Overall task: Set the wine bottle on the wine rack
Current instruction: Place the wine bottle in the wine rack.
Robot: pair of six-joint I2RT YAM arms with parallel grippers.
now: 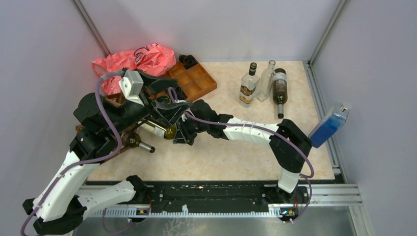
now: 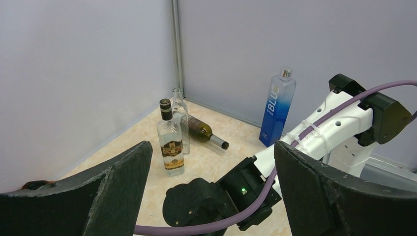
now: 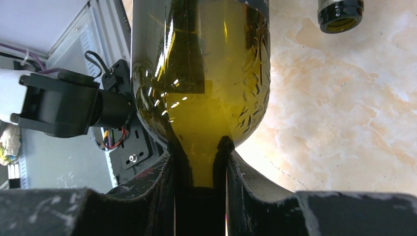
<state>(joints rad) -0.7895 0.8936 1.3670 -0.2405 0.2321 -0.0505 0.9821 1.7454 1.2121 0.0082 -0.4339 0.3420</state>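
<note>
the wine bottle (image 3: 196, 83) is smooth, glossy olive-green glass with bright reflections. the fingers (image 3: 142, 201) of the right gripper (image 3: 200, 160) on its neck are matt black plastic, grainy and scuffed. the left gripper (image 2: 211, 147) has the same rough, matt black finish. the table (image 3: 344, 123) has a smooth, faintly shiny top with a beige marble pattern. near the right edge of the table, the blue bottle (image 2: 278, 105) is glossy, with a shiny metal-looking cap. the pink bag (image 1: 135, 60) at the far left corner is thin, crinkled plastic. the cable (image 2: 275, 182) has a smooth purple sheath.
</note>
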